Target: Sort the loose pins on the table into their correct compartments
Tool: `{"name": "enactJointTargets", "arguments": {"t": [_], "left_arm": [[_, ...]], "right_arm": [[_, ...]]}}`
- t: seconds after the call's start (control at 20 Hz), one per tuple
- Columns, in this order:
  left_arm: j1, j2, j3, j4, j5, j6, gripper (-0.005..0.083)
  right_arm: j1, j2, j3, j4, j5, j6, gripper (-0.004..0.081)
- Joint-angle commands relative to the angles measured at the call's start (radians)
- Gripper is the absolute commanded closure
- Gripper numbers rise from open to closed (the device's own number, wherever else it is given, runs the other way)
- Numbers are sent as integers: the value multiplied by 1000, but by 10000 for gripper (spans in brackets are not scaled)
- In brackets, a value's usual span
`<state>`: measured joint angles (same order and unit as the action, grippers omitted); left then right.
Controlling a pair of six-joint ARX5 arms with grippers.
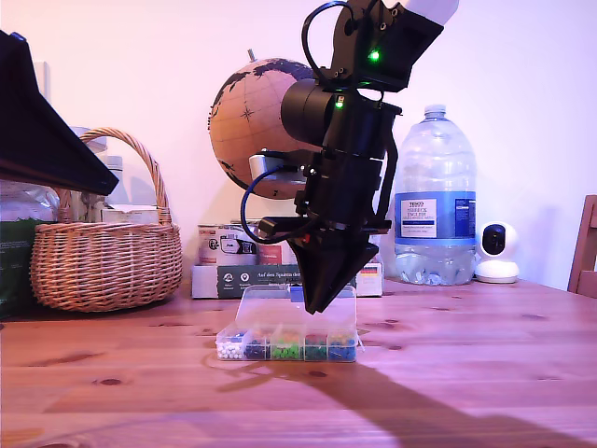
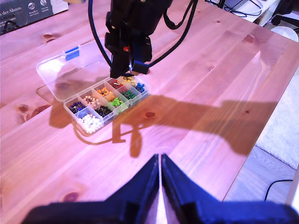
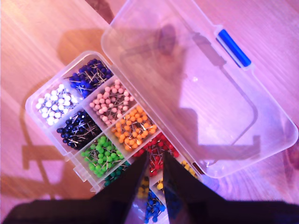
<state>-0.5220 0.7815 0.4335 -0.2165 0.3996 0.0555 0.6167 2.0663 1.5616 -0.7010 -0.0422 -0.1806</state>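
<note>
The clear box of compartments [image 3: 32, 100] lies open on the table [image 1: 466, 373], its lid [image 3: 201, 93] with the blue clasp [image 3: 234, 46] tilted up and leaning back. Sorted pin heads fill the sections: white, blue, pink, orange, black, green, red [image 3: 156, 147]. My second gripper [image 3: 155, 154] hangs straight above the red and yellow sections, its jaws slightly apart, with no pin visible between them. The exterior view shows the second gripper [image 1: 322, 301] over the box [image 1: 289, 343]. My first gripper [image 2: 160, 161] is shut, held high and well away from the box [image 2: 77, 122]. No loose pins show on the wood.
Behind the box in the exterior view stand a wicker basket [image 1: 107, 257], a globe [image 1: 256, 112], stacked cartons [image 1: 242, 271], a water bottle [image 1: 434, 201] and a small white camera [image 1: 496, 252]. A black arm part [image 1: 47, 131] fills the exterior view's upper left. The table edge [image 2: 261, 154] is near.
</note>
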Motion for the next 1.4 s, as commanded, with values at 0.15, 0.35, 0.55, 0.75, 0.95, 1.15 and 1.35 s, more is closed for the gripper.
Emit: {"name": "enactJointTargets", "arguments": {"t": [0.15,0.35,0.55,0.75,0.95,1.15,1.35], "left_arm": [[-2,5,-18,8,3,-3,797],[-2,5,-18,14,3,-4,797],[-2,5,-18,42,4,-4,797],[-2,5,-18,85,3,-4,797],[-2,5,-18,200,-19,-3,797],[15,5,-18,279,-23,-3,797],[54,5,-18,348,-42,-3,797]], "right_arm": [[5,20,7,21,-3,-2,780],[5,-9,11,-6,0,48,781],[5,-88,11,2,0,107,781],[19,-170,11,-3,52,164,781],[47,-234,2,51,109,167,782],[84,-348,-127,212,170,183,782],[90,-500,-357,425,210,211,782]]}}
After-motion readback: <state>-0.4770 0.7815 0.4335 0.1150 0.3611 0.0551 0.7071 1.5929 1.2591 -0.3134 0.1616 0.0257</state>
